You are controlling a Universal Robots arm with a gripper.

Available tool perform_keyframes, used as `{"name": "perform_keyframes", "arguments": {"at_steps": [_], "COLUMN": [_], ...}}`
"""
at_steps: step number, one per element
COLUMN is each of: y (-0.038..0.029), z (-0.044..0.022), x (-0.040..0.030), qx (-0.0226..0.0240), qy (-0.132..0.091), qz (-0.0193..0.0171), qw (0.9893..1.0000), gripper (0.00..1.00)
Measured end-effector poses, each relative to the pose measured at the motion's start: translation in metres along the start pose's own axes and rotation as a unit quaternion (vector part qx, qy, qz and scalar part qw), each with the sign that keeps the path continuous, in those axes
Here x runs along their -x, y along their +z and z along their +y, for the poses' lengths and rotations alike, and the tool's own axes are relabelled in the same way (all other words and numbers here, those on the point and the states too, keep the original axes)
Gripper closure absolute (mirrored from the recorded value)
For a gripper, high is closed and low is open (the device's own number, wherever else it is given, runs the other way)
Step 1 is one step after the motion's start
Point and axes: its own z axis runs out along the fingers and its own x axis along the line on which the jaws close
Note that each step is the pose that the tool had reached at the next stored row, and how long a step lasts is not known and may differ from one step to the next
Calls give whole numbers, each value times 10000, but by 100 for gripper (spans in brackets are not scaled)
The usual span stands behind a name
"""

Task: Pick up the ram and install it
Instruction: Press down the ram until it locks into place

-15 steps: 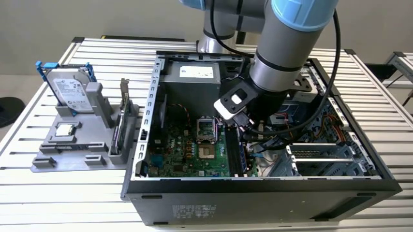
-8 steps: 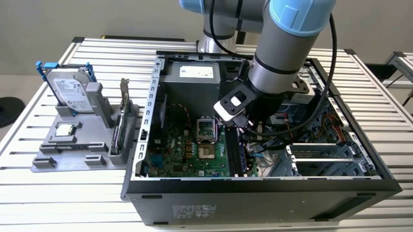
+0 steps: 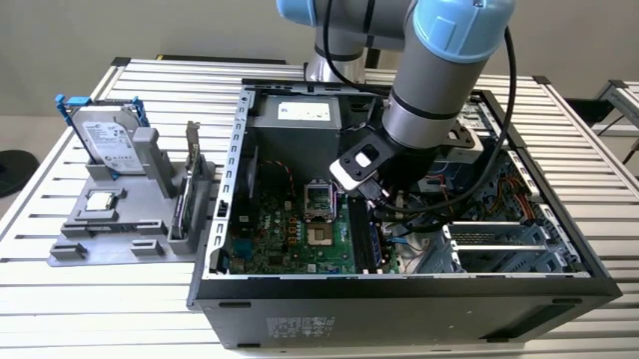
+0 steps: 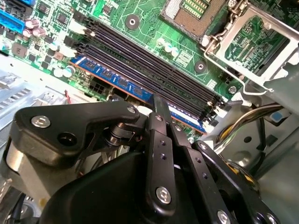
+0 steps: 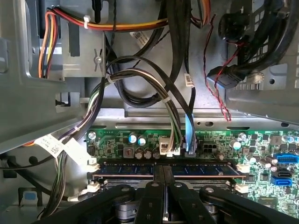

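Fingers (image 5: 164,179) clamp ram (image 5: 196,169) — inside computer case (image 3: 399,288).

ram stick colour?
Blue board with dark chips; the ram sits along the black slots, best in the second wrist view.

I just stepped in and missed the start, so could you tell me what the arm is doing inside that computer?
The robot arm has reached down into the open computer case, and its gripper is shut on the ram, a blue memory stick. The stick sits along one of the long slots on the green motherboard, beside the empty black slots. On the grey stand at the exterior view's left, a hard drive stands upright.
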Motion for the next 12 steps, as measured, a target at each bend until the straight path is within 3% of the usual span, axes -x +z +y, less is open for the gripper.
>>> {"name": "perform_keyframes", "arguments": {"at_steps": [12], "y": [70], "z": [1], "x": [-4], "qx": [-1], "qy": [0], "qz": [-5], "qw": [10000], "gripper": [100]}}
